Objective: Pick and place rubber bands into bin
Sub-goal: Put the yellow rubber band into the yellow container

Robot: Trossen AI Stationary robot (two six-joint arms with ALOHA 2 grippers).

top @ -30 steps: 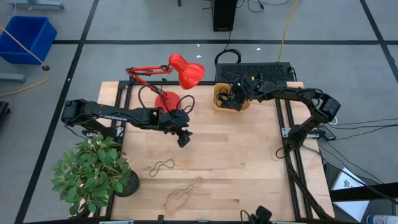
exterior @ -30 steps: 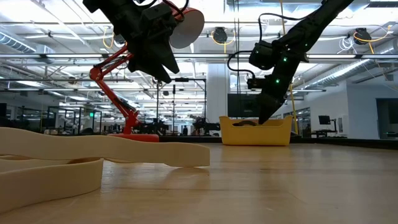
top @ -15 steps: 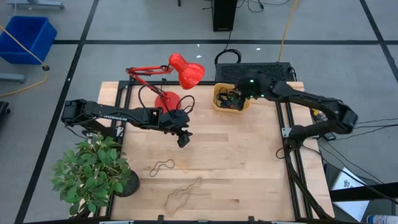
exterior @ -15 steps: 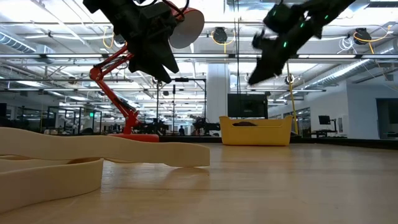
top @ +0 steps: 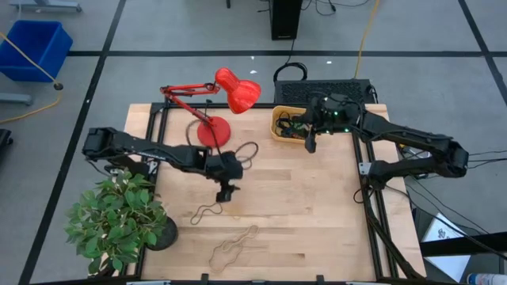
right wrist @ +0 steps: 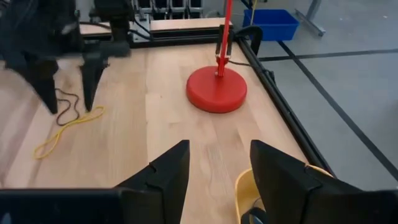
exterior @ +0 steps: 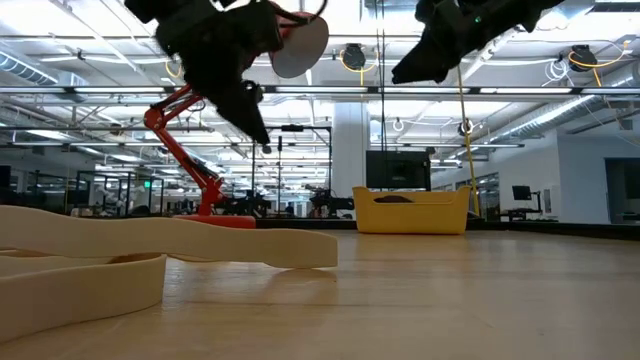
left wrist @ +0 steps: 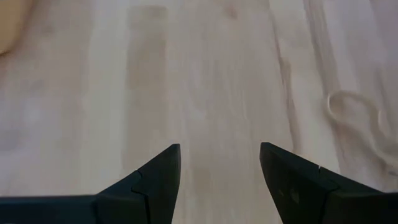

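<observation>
I have the left tool stretched across the worktop, pointing down, fingers spread and empty — just above a dark rubber band. The right tool hangs raised beside the bin, released, nothing in it — more rubber bands lie nearer the front edge.

bin cut by right wrist frame edge, its rubber bands indistinct

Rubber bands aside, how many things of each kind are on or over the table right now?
Red desk lamp: 1
Green leafy potted plant: 1
Shallow orange-yellow plastic tray: 1
Dark robot pincers: 2, the left pincer and the right pincer
Total: 5
</observation>
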